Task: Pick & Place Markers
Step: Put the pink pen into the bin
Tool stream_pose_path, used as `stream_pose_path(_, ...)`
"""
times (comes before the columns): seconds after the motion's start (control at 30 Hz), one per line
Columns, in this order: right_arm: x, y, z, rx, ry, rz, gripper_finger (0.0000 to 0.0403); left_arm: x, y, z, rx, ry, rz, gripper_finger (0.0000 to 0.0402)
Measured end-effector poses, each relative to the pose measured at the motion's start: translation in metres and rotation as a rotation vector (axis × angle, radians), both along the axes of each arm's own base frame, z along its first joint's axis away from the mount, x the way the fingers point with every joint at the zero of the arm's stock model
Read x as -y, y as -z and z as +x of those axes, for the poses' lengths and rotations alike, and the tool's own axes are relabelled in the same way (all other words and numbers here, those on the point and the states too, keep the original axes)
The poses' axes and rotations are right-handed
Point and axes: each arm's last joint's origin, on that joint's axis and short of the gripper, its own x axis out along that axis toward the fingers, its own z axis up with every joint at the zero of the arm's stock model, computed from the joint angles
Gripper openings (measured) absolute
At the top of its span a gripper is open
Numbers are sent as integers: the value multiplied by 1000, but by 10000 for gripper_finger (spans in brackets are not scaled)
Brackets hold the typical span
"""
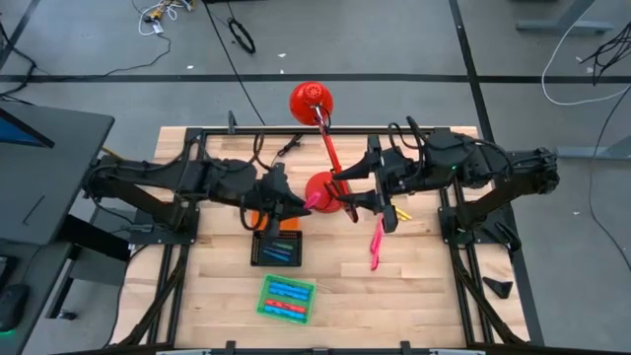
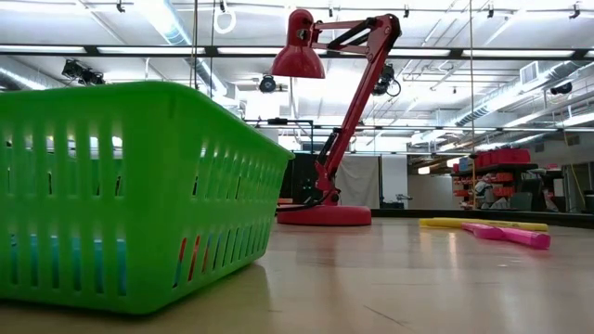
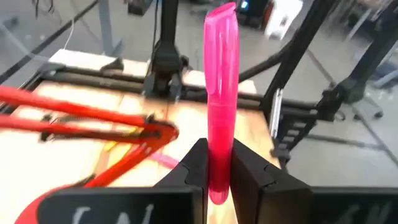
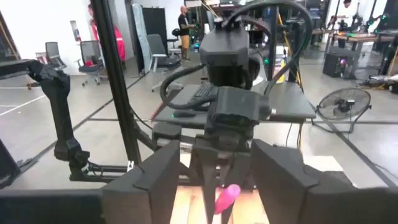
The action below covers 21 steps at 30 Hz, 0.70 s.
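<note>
My left gripper (image 1: 308, 202) hangs above the table's middle, beside the red lamp's base (image 1: 320, 185), shut on a pink marker (image 3: 221, 93). Facing it from the right, my right gripper (image 1: 350, 189) stands open. In the right wrist view the marker's free tip (image 4: 227, 198) shows low between its spread fingers (image 4: 155, 180), touching neither. Two pink markers (image 1: 377, 242) and two yellow ones (image 1: 399, 212) lie flat on the table. Blue markers lie in the black tray (image 1: 276, 247). Blue and red ones lie in the green tray (image 1: 286, 296). My left gripper pinches the pink marker by one end (image 3: 217, 180) between its two fingers (image 3: 194, 168). The fingers come roughly level from the table's left and lie along the marker. The rest of the marker juts out past the fingertips toward my right arm, lifted clear of the table.
The red lamp rises from its base to its head (image 1: 311, 99) at the far edge, its arm (image 3: 81, 118) close to both grippers. An orange tray (image 1: 258, 219) lies partly under my left gripper. Bare wood shows at the near right.
</note>
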Motion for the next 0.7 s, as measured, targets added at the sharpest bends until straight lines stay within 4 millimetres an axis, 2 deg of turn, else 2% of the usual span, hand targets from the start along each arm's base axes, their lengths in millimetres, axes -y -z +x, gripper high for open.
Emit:
stream_pose_path(0.2,0,1,0,-6,-1,-3,200,-13,-11,-17,-180,-2,6,41)
stream_pose_path(0.33,0,1,0,-3,-4,-27,200,-21,-9,-22,-320,8,-5,41)
stream_pose_path(0.7,0,-1,0,17,-6,-63,200,-35,13,-8,-813,83,30,41)
